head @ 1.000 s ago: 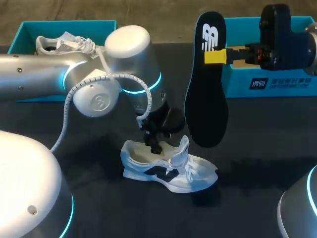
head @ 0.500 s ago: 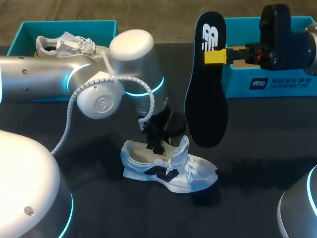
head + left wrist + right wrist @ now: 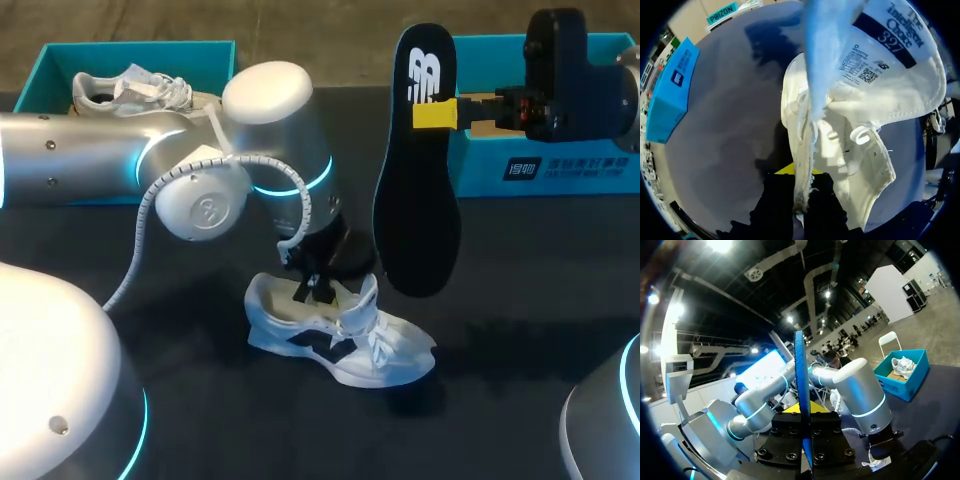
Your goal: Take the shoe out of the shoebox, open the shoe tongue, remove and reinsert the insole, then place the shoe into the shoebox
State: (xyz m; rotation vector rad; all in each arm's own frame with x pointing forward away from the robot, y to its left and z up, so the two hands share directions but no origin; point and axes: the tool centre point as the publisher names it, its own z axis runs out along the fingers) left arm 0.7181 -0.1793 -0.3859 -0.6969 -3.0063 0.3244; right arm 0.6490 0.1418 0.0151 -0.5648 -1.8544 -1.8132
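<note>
Two arms split one job on the dark table (image 3: pixel 520 300). Nearest, the white shoe (image 3: pixel 340 335) sits directly under the left gripper (image 3: pixel 801 182), which reaches down into the shoe's mouth. Its fingers are nearly together, pinching a thin edge of the upper from both sides, most likely to steady the shoe and hold the opening wide for the insole. Ahead of that gripper the tongue (image 3: pixel 890 65) is folded outward, its printed inner face showing. Only the left wrist view gives this detail, since the printed face is turned away from the head camera.

Beside and above the left gripper, the black insole (image 3: pixel 415 200) hangs toe-down from the right gripper (image 3: pixel 432 113). Its yellow-tipped fingers are clamped on the insole near its upper end, well clear of the shoe. Held upright like this, it looks ready to be lowered toe first. The right wrist view shows it only as a thin blue edge between the fingers, while the head view gives its whole outline.

Farther back, one teal shoebox (image 3: pixel 560 165) stands just behind the right gripper. Another box (image 3: pixel 40 80), holding a second shoe (image 3: pixel 130 88), sits beyond the left arm.
</note>
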